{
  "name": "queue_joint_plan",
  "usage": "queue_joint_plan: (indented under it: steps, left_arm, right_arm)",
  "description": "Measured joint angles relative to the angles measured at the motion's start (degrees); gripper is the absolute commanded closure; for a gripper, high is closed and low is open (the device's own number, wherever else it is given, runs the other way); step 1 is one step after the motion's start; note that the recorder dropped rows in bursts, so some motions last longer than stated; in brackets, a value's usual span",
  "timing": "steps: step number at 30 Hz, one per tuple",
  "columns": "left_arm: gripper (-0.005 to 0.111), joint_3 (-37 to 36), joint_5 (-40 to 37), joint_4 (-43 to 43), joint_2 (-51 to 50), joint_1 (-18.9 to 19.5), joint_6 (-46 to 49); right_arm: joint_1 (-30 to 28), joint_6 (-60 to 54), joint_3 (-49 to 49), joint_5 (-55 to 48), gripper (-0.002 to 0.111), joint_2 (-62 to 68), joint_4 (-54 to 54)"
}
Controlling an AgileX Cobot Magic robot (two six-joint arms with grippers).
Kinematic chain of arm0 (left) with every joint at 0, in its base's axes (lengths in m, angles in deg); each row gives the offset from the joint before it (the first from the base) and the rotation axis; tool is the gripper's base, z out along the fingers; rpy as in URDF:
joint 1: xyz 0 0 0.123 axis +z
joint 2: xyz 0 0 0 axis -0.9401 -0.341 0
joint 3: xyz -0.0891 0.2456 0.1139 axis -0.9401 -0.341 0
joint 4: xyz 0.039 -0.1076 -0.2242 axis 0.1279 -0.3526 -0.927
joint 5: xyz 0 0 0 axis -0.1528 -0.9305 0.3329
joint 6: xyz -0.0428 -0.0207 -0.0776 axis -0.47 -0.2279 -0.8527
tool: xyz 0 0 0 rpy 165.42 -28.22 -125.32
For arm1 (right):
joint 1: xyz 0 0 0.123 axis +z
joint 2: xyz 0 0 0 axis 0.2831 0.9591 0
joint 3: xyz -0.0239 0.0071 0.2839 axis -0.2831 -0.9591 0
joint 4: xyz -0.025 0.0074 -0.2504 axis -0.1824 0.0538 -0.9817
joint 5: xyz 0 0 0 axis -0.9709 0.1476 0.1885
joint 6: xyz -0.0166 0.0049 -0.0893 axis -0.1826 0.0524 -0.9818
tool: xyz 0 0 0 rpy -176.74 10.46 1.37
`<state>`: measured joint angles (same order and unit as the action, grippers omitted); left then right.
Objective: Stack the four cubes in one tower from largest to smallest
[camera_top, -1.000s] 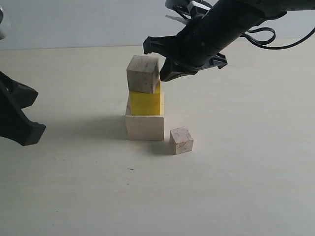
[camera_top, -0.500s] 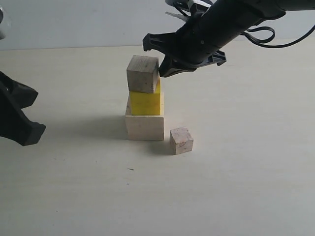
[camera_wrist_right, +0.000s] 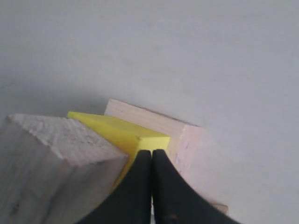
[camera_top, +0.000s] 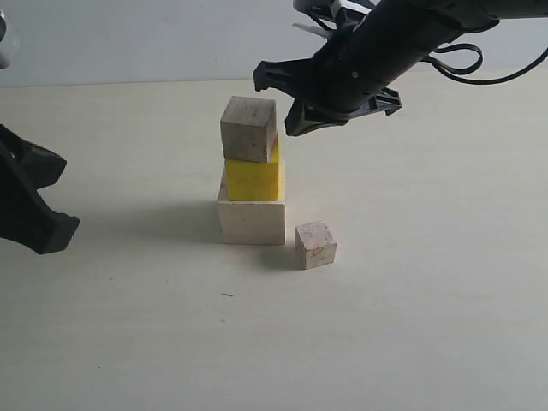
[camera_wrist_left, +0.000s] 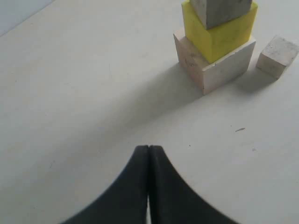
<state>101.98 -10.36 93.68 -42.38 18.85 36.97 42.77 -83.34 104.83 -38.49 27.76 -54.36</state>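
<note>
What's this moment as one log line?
stacked: large cube, yellow cube, medium cube | small cube: on table | left gripper: shut | right gripper: shut

A robot test lab, by the look: a plain pale bench (camera_top: 428,334) against a plain light wall (camera_top: 128,38), a black robot arm (camera_top: 402,34) reaching over it
</note>
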Motion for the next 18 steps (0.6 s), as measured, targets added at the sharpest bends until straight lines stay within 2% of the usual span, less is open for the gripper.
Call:
queue_joint_plan:
  steps: [6,18]
  left_arm:
    - [0.107,0.0,0.0,0.0,0.0,0.0,0.0]
    - [0.107,0.0,0.0,0.0,0.0,0.0,0.0]
  right_arm:
    - [0.0,3.2,0.0,-2.7,0.108,0.0,-3.4]
    - [0.0,-3.4,0.0,-3.3,0.108,-0.5,4.8]
